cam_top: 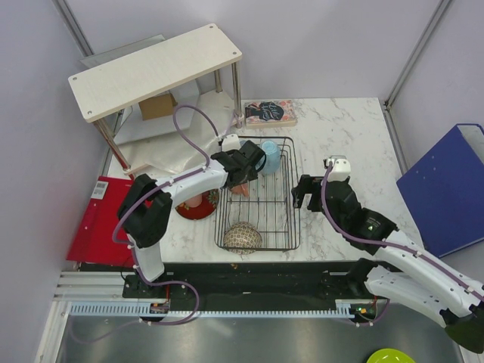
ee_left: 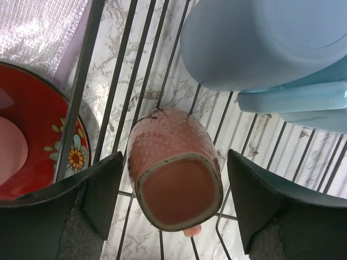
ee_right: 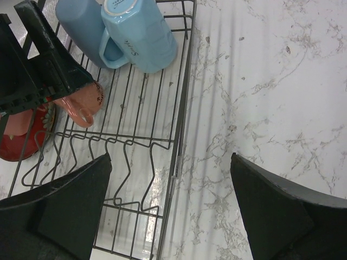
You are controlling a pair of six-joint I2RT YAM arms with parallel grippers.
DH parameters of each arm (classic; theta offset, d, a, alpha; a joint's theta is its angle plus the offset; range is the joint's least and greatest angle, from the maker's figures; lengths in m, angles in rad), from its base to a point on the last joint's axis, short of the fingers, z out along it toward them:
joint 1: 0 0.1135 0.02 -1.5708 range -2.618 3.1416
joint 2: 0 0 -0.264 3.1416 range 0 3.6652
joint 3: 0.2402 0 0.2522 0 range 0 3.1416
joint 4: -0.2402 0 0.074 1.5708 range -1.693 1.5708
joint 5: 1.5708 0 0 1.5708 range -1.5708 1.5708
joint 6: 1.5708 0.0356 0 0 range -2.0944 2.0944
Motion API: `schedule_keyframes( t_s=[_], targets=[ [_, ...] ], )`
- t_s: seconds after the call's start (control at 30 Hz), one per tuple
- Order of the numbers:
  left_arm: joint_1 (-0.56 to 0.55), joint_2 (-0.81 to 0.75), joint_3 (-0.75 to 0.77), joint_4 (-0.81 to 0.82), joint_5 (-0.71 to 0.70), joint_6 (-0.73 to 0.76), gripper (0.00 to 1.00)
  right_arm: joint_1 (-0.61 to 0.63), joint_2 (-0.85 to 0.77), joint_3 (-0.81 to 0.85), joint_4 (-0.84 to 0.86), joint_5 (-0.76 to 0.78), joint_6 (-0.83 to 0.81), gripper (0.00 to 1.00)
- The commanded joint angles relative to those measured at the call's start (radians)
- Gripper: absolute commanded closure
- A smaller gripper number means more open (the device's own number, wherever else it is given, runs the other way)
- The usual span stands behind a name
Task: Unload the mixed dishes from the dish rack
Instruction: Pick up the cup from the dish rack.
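Inside the dish rack (cam_top: 292,198), near its left wall, the salmon-pink mug (ee_left: 169,154) stands upside down beside two light blue mugs (ee_right: 142,39). Left claw (ee_left: 176,196) is open and straddles it, neither finger touching. Right claw (ee_right: 169,212) is open over the desk (ee_right: 271,108), empty. We judge the mug light, stiff, glazed-slippery and breakable; we'd pinch across the textured body, clear of handle and wires.

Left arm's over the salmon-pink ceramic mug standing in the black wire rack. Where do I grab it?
Pinch the salmon-pink mug across its body, coming straight down. It stands upside down, both rounded flanks bare between the fingers of the open left gripper, and the handle sits clear of them.
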State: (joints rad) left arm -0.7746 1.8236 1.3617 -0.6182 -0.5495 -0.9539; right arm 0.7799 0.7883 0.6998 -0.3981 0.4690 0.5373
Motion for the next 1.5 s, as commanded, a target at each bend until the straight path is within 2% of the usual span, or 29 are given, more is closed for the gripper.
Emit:
schedule_keyframes(
  t_s=[0.0, 0.17, 0.33, 0.37, 0.43, 0.47, 0.67, 0.8, 0.87, 0.93, 1.03, 1.07, 1.1, 1.27, 1.3, 1.37, 1.47],
  targets=[
    [-0.003, 0.028, -0.01, 0.023, -0.018, -0.052, 0.2, 0.002, 0.005, -0.006, 0.008, 0.005, 0.007, 0.02],
    [-0.002, 0.029, -0.029, 0.041, 0.0, -0.045, 0.36, 0.001, 0.0, -0.02, 0.01, 0.005, 0.012, 0.02],
    [-0.003, -0.01, -0.033, 0.046, 0.003, -0.011, 0.62, 0.002, -0.011, -0.028, 0.008, 0.01, 0.012, 0.02],
    [-0.003, -0.02, -0.033, 0.044, 0.002, -0.005, 0.64, 0.002, -0.009, -0.029, 0.008, 0.01, 0.01, 0.02],
    [-0.003, -0.058, -0.026, 0.043, 0.006, 0.023, 0.8, 0.002, -0.009, -0.028, 0.008, 0.01, 0.012, 0.02],
    [-0.005, -0.072, -0.021, 0.044, 0.01, 0.035, 0.98, 0.002, -0.008, -0.023, 0.008, 0.008, 0.012, 0.02],
    [-0.003, -0.19, 0.027, 0.044, 0.094, 0.161, 0.98, 0.002, -0.001, 0.006, 0.005, -0.003, 0.01, 0.02],
    [-0.006, -0.285, 0.086, 0.041, 0.235, 0.277, 0.98, 0.002, -0.012, 0.03, -0.001, 0.031, -0.007, 0.02],
    [-0.005, -0.337, 0.083, 0.087, 0.288, 0.306, 0.98, 0.002, -0.029, 0.044, -0.011, 0.074, -0.023, 0.02],
    [-0.005, -0.427, 0.041, 0.167, 0.41, 0.356, 0.98, 0.002, -0.043, 0.056, -0.015, 0.102, -0.026, 0.02],
    [-0.002, -0.553, -0.076, 0.377, 0.606, 0.389, 0.98, 0.002, -0.073, 0.06, -0.001, 0.089, -0.004, 0.02],
    [0.001, -0.578, -0.11, 0.506, 0.659, 0.391, 0.98, 0.002, -0.093, 0.056, 0.007, 0.083, 0.016, 0.02],
    [0.004, -0.599, -0.162, 0.556, 0.757, 0.382, 0.98, 0.002, -0.107, 0.052, 0.016, 0.071, 0.024, 0.02],
    [0.05, -0.636, -0.292, 0.802, 1.035, 0.279, 0.98, 0.002, -0.254, 0.009, 0.097, 0.01, 0.069, 0.02],
    [0.06, -0.642, -0.318, 0.928, 1.115, 0.215, 0.98, 0.001, -0.282, 0.0, 0.113, -0.001, 0.075, 0.02],
    [0.098, -0.647, -0.398, 1.065, 1.177, 0.138, 0.98, 0.001, -0.358, -0.023, 0.152, -0.026, 0.079, 0.02],
    [0.152, -0.598, -0.517, 1.436, 1.269, -0.095, 0.98, 0.001, -0.414, -0.042, 0.182, -0.049, 0.087, 0.06]
  ],
)
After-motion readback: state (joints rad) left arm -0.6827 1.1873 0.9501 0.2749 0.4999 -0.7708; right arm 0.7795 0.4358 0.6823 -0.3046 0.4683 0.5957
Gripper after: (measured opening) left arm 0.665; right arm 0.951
